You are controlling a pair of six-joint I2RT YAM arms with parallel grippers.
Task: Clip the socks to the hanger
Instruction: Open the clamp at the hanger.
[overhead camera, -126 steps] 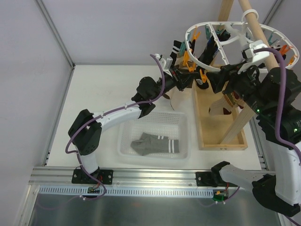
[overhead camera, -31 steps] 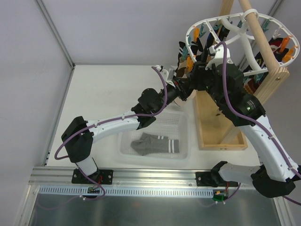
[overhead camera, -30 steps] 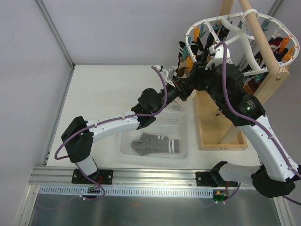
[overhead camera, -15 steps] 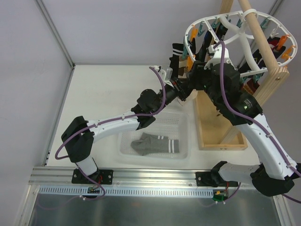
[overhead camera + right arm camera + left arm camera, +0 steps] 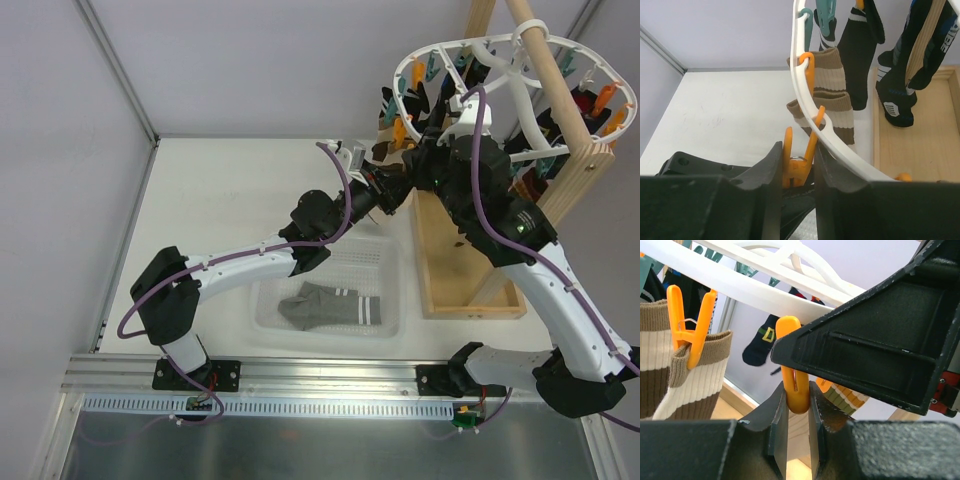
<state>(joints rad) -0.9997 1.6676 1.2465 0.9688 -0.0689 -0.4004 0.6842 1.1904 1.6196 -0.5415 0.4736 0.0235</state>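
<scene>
Two grey socks (image 5: 330, 305) lay in the near basket (image 5: 375, 262). An orange clip (image 5: 788, 165) on the hanger (image 5: 794, 30) was clenched by the right gripper (image 5: 797, 150) and by the left gripper (image 5: 797, 390). Since no sock was seen at the clip, it could be let shut empty.

Grey socks (image 5: 330, 305), white stripes towards their 3 o'clock ends. White hanger (image 5: 799, 80) carrying an orange clip (image 5: 795, 390) and teal clips (image 5: 824, 15). Brown socks (image 5: 835, 107) banded in cream. Black socks (image 5: 862, 50) with white stripes. Pale wooden frame (image 5: 445, 285) on a white counter (image 5: 230, 190).
</scene>
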